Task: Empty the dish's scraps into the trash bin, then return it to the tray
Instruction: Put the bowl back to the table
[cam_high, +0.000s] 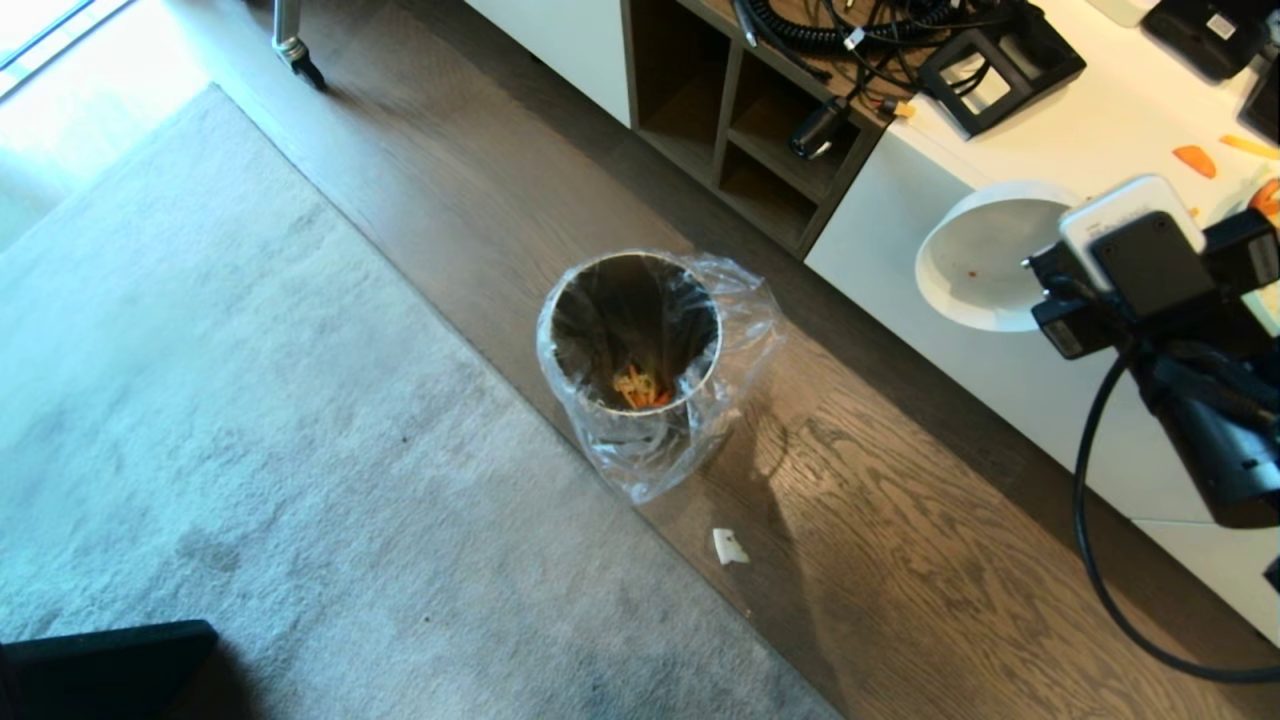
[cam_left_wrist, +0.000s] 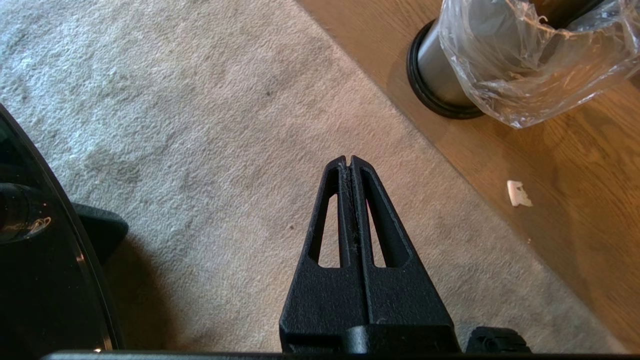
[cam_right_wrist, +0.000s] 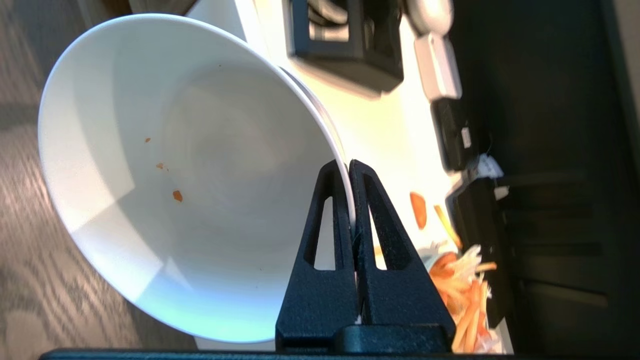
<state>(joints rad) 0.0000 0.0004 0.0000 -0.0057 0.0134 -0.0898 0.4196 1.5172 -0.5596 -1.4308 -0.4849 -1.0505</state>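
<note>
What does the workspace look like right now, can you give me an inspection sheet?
Surface: wood floor beside a grey rug.
Job's things: trash bin upright, scraps inside; dish tilted, only orange specks left; tray not clearly seen.
Clutter: white scrap on the floor; carrot pieces on the white counter.
Grippers: right gripper pinches the dish's rim; left gripper shut, empty, over the rug.
Cables: black cable on the right arm; coiled cords on the shelf.
Surroundings: open shelf unit.

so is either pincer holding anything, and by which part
The right pincer pinches the white bowl by its rim. The left pincer is shut on nothing.
</note>
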